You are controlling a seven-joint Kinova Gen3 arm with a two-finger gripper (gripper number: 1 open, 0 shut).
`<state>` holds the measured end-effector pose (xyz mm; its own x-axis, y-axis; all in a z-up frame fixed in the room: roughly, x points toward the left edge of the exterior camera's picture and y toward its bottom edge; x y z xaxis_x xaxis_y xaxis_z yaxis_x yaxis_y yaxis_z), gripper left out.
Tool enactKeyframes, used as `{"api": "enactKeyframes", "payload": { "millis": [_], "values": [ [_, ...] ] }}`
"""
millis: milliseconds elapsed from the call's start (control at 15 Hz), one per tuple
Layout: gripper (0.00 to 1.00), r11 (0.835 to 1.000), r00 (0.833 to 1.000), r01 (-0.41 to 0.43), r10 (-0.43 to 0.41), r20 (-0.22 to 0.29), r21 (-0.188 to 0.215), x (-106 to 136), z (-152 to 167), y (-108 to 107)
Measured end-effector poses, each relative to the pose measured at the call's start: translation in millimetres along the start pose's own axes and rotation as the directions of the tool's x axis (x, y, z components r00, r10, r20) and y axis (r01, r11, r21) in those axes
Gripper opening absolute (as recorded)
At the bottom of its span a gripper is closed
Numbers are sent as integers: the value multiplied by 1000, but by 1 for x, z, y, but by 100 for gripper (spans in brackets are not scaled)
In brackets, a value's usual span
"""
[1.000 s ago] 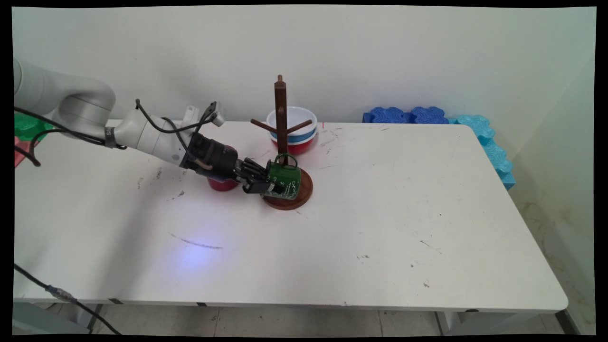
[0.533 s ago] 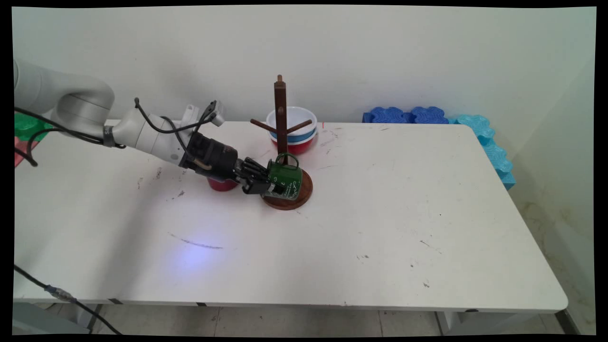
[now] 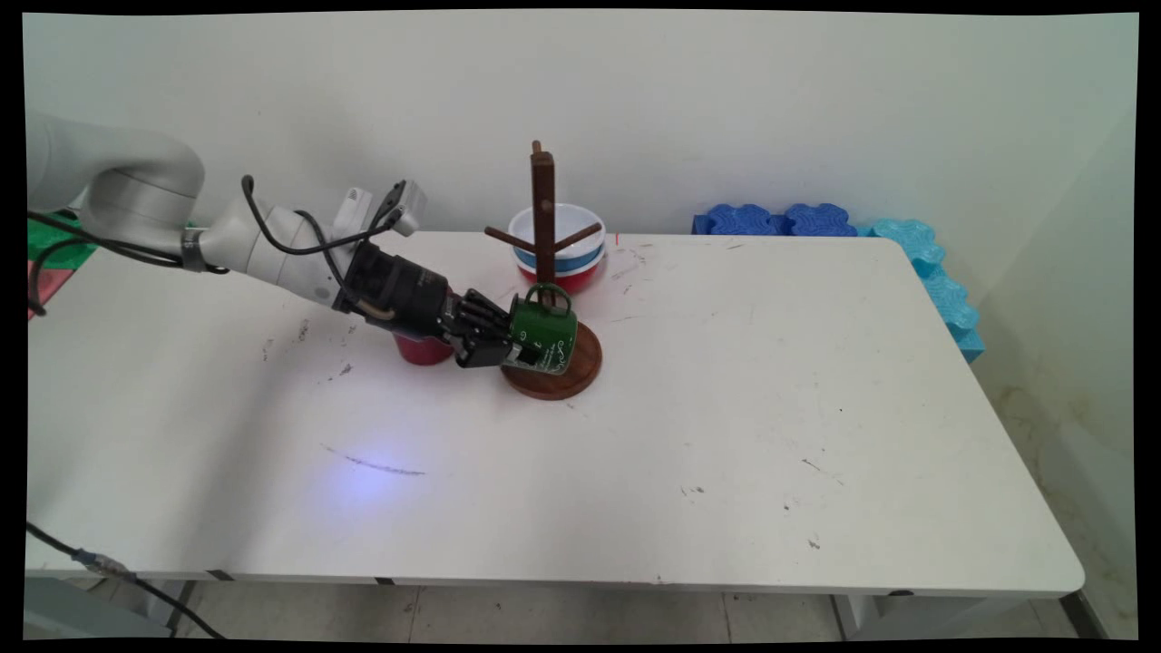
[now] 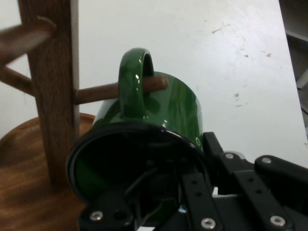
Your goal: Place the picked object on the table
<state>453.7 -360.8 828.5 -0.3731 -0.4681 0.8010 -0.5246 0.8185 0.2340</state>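
While the white arm reaches in from the upper left of the main view, its black gripper [image 3: 508, 349] pinches the rim of a green mug [image 3: 542, 331] just left of centre in the frame. One finger goes inside the mug's mouth and the other lies along its outer wall, as the hand view shows at its bottom edge, where the gripper [image 4: 192, 192] is clamped on the green mug [image 4: 163, 106]. The mug lies on its side, mouth toward the gripper, handle uppermost. In the hand view the handle is threaded on a short wooden peg of the mug tree [image 4: 53, 72], with the peg's tip poking out past the handle loop. In the main view the mug hangs over the round base of the mug tree [image 3: 544, 218], close against its upright post, which leans slightly; whether the mug touches the base cannot be told.

Behind the gripper's wrist, partly hidden by it, a red cup [image 3: 422, 349] stands on the white table [image 3: 726, 435]. Behind the tree, near the wall, sits a stack of bowls [image 3: 570, 240], white on top, then blue, then red. At the upper right of the frame, blue foam blocks [image 3: 780, 219] lie along the table's far edge and run on in lighter blue down its right side.
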Motion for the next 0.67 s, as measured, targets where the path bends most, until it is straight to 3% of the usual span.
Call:
{"api": "enactKeyframes", "payload": {
  "millis": [667],
  "values": [
    [0,996,996,-90,90,19,0,3,-20,15]
  ]
}}
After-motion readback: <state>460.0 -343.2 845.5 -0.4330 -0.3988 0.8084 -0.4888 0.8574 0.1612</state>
